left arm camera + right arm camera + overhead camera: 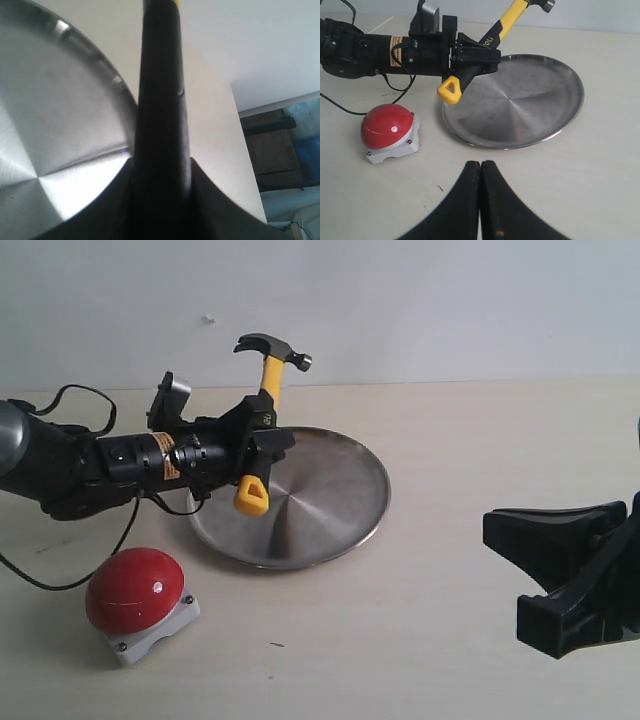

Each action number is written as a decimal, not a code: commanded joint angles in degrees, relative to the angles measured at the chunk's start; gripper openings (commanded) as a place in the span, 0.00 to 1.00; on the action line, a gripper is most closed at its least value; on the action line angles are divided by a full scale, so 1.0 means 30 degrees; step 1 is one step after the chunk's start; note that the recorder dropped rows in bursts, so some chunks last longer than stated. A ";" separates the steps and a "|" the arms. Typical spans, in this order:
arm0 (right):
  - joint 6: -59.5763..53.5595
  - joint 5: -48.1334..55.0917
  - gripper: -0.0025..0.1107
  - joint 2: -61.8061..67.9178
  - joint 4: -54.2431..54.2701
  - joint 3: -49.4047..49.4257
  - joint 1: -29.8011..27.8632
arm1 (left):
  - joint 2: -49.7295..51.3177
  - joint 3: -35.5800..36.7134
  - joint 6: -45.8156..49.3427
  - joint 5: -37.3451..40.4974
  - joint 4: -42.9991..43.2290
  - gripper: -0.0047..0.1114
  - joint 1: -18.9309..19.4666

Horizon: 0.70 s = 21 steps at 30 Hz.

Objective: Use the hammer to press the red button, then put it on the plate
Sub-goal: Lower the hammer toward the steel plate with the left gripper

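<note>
My left gripper (262,445) is shut on the yellow-and-black handle of the hammer (266,390), holding it above the left rim of the steel plate (330,510). The steel head points up and away; the yellow handle end hangs over the plate. In the left wrist view the dark handle (161,115) fills the middle, with the plate (45,125) to its left. The red button (134,590) on its light-grey base sits on the table in front of the left arm, apart from the hammer. My right gripper (480,165) is shut on nothing, high over the table, short of the plate (530,100).
The left arm's black cable (60,575) loops on the table behind the button. The right arm's black fingers (560,570) stand at the right edge of the exterior view. A pale wall (420,300) closes off the back of the beige table.
</note>
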 commanded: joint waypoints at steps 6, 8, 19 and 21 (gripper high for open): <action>-0.0013 -0.0302 0.02 -0.0052 0.0002 0.0090 0.0037 | 0.0554 -0.1342 0.0376 0.0548 0.0554 0.04 0.0012; -0.0013 -0.0302 0.02 -0.0052 0.0002 0.0090 0.0037 | 0.0554 -0.1674 0.0062 0.1293 0.1169 0.04 0.0012; -0.0013 -0.0302 0.02 -0.0052 -0.0052 0.0090 0.0037 | 0.0593 -0.1767 0.0056 0.3884 0.0683 0.04 -0.0536; -0.0013 -0.0302 0.02 -0.0052 -0.0052 0.0090 0.0037 | 0.0593 -0.1767 0.0056 0.4080 0.0423 0.04 -0.0621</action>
